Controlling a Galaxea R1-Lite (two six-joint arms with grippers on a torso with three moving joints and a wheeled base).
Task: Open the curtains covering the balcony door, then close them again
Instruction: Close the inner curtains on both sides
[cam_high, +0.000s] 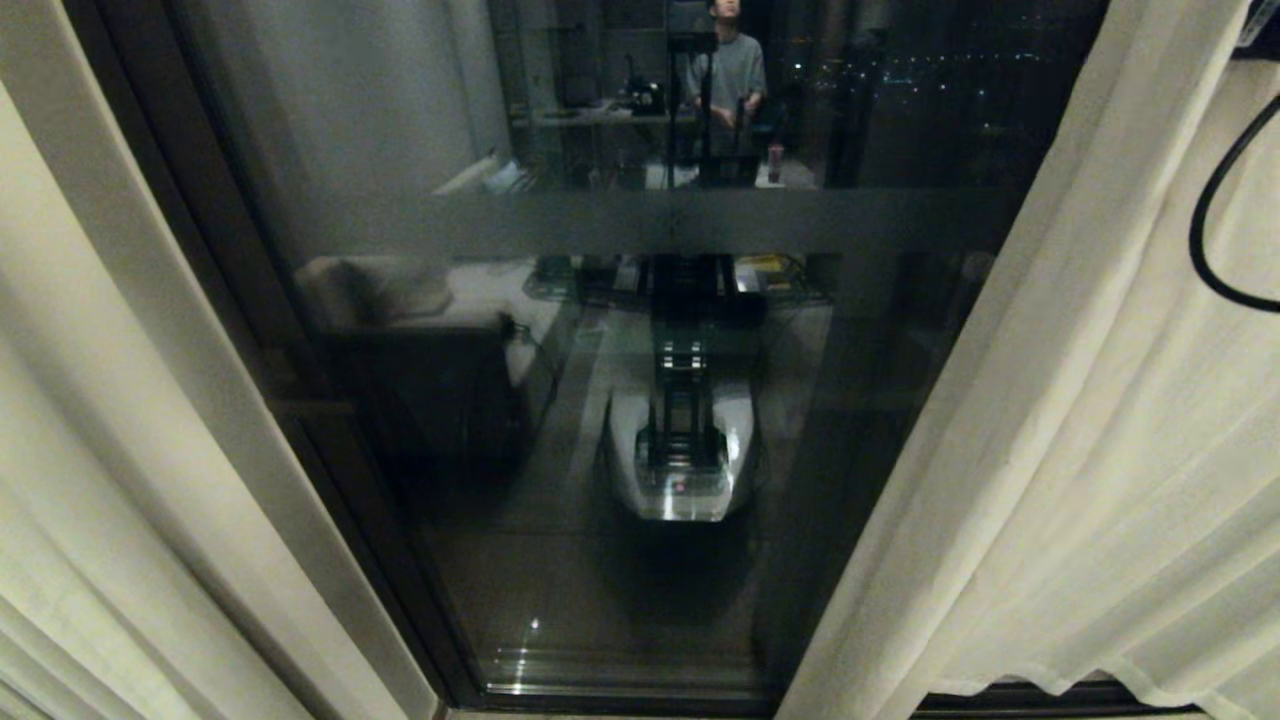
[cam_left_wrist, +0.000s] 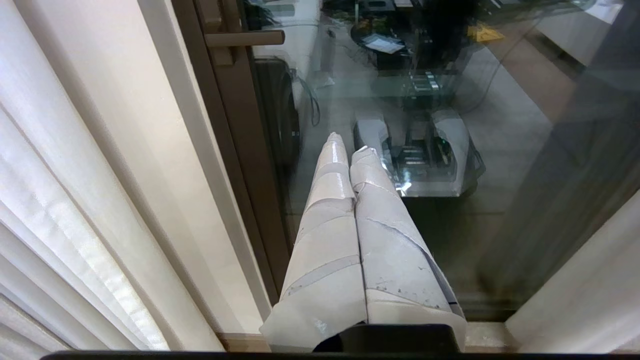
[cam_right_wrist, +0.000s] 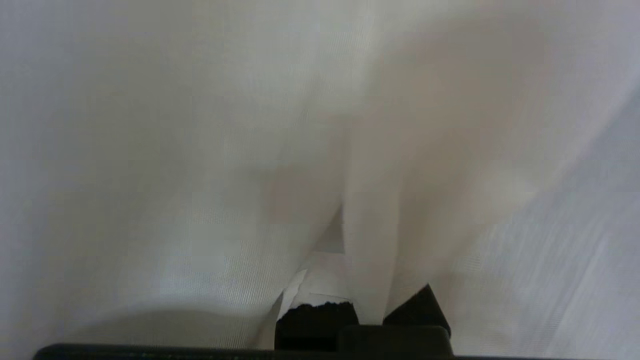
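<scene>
The balcony door (cam_high: 560, 420) fills the middle of the head view, its dark glass bare, with a frosted band (cam_high: 800, 220) across it. Thick cream curtains (cam_high: 110, 470) hang at the left. A thin sheer curtain (cam_high: 1090, 450) hangs at the right. My right gripper (cam_right_wrist: 361, 280) is buried in that sheer curtain (cam_right_wrist: 200, 150). A fold of the cloth runs down between its fingers (cam_right_wrist: 320, 272), and it is shut on the fold. My left gripper (cam_left_wrist: 351, 150) hangs low by the door frame (cam_left_wrist: 250, 165), white-taped fingers pressed together, holding nothing. Neither gripper shows in the head view.
The glass reflects my own base (cam_high: 680, 460) and a person (cam_high: 727, 80) standing behind me. A black cable (cam_high: 1205, 230) loops over the sheer curtain at the far right. A door handle (cam_left_wrist: 245, 38) sticks out from the frame. The door track (cam_high: 620, 690) runs along the floor.
</scene>
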